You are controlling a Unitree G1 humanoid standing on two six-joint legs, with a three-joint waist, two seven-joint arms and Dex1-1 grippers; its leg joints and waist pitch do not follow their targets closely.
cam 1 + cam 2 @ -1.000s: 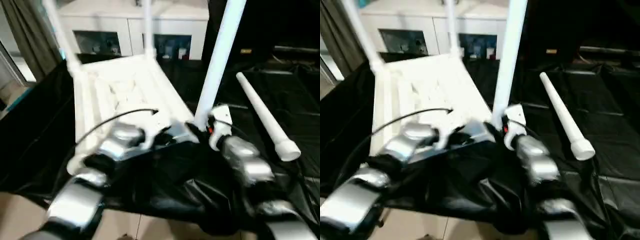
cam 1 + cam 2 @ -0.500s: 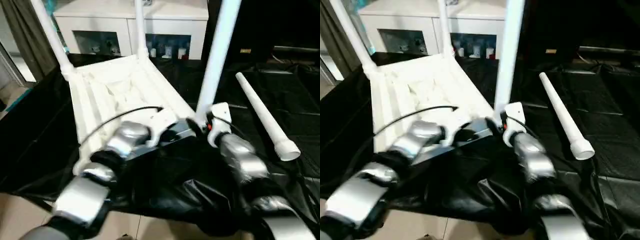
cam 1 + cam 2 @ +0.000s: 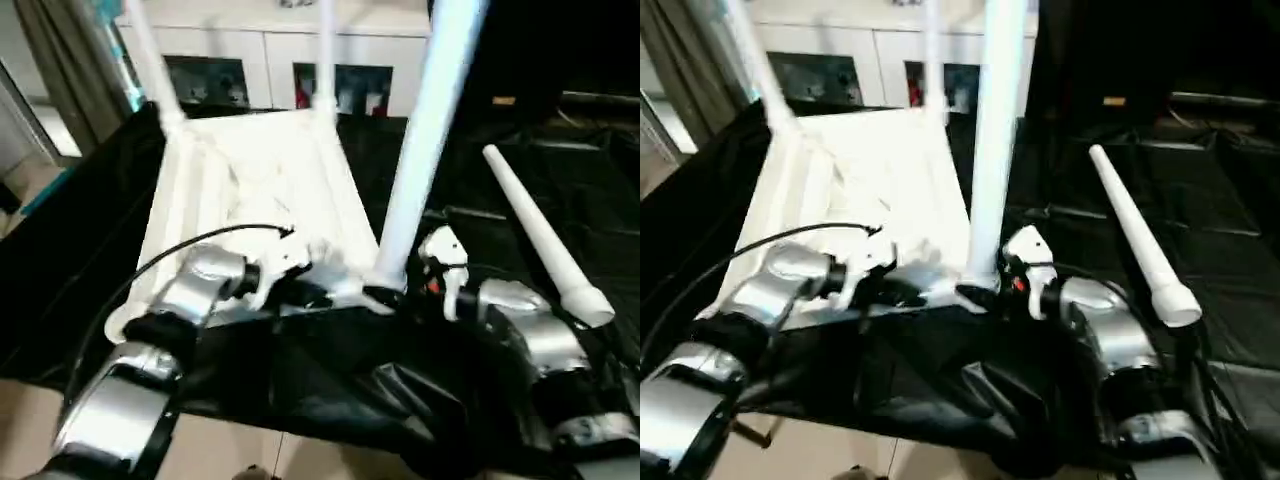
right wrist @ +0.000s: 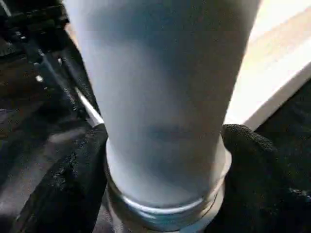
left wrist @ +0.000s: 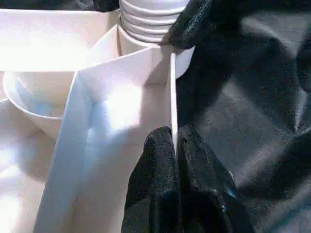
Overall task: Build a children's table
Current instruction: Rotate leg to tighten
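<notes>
The children's table top (image 3: pixel 250 170) lies upside down on a black sheet, ribbed side up. Two legs (image 3: pixel 150 60) stand in its far corners. A third leg (image 3: pixel 420 150) stands in the near right corner socket. My right gripper (image 4: pixel 165 170) is at that leg's threaded base, with one black finger (image 4: pixel 73 184) pressed against each side. My left gripper (image 5: pixel 175 141) is shut on the thin near rim (image 5: pixel 172 97) of the top, just beside that socket. A loose leg (image 3: pixel 540 235) lies on the sheet to the right.
A white cabinet (image 3: pixel 260 60) with glass doors stands behind the table. A grey curtain (image 3: pixel 60 60) hangs at the far left. The black sheet (image 3: pixel 330 380) drapes over the near edge down to a tan floor (image 3: pixel 30 440). A black cable (image 3: pixel 200 245) runs along my left forearm.
The whole picture has shifted with my head. Both grippers stay at the near right corner, and my right forearm has swung slightly outward to the right.
</notes>
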